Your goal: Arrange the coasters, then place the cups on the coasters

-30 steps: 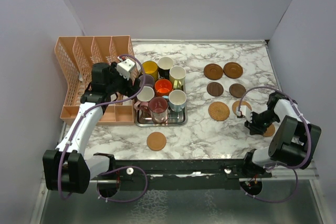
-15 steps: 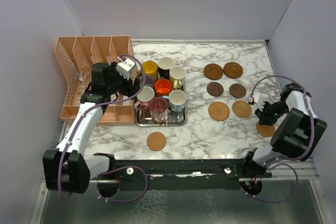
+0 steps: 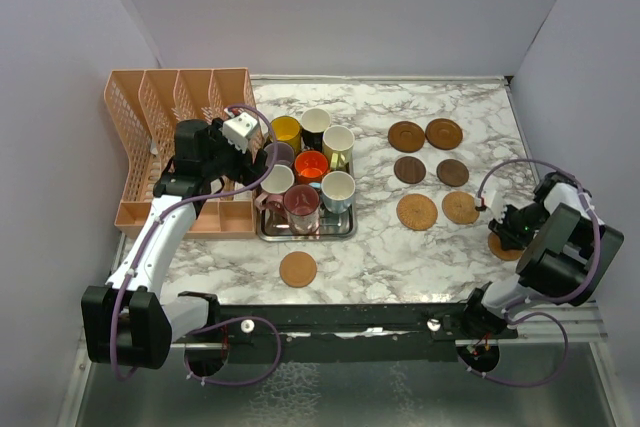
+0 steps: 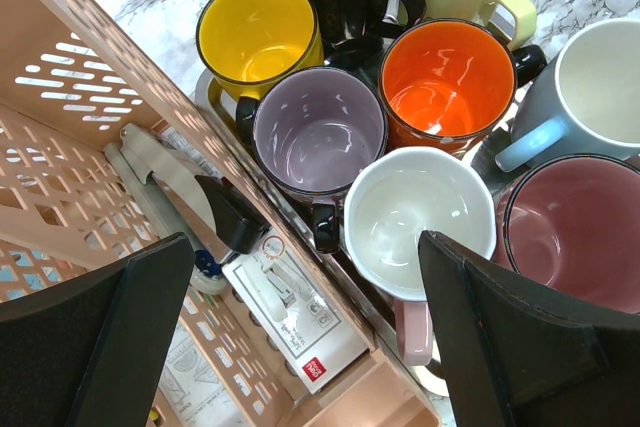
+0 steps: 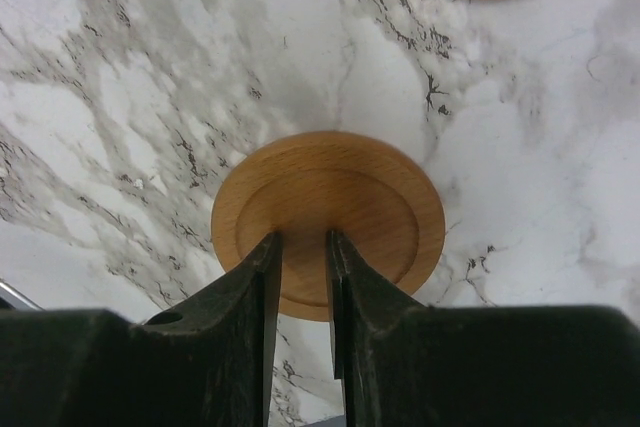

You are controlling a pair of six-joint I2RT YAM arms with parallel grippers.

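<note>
Right wrist: my right gripper (image 5: 303, 242), jaws nearly together, sits over the near rim of the coaster (image 5: 330, 187) straight ahead; whether it grips, I cannot tell. Left gripper (image 4: 305, 245) gapes empty.

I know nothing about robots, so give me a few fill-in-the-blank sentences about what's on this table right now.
1. All eight mugs stand on a steel ____.
2. The left gripper hangs wide ____ above them.
3. The right gripper sits over a round wooden ____.

Missing words: tray; open; coaster.
</note>
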